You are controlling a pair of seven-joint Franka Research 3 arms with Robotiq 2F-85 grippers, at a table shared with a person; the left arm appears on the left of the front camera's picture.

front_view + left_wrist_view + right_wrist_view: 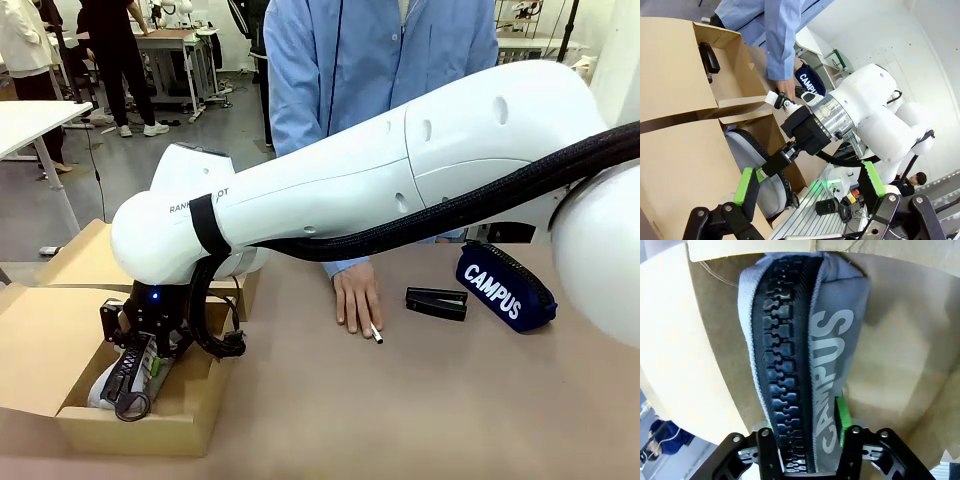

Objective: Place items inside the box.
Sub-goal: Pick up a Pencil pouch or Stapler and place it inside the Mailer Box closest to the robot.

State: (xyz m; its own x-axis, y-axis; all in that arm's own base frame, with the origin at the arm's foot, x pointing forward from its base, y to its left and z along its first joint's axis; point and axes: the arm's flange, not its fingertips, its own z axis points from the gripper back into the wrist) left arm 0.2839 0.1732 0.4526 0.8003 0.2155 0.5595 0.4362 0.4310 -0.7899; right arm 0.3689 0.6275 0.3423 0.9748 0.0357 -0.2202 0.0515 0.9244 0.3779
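Pouch grey, chunky black zip, pale CAMPUS lettering.

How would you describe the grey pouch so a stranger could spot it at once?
Start at the open cardboard box at the robot's left end of the table. Inside it, the right gripper clamps the grey zip pencil pouch. Unlike the navy CAMPUS pouch out on the table, it is grey with a chunky black zip and pale CAMPUS lettering.

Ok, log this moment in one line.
right gripper: jaws shut on grey pouch, inside box | left gripper: jaws open | navy pouch, stapler: on table
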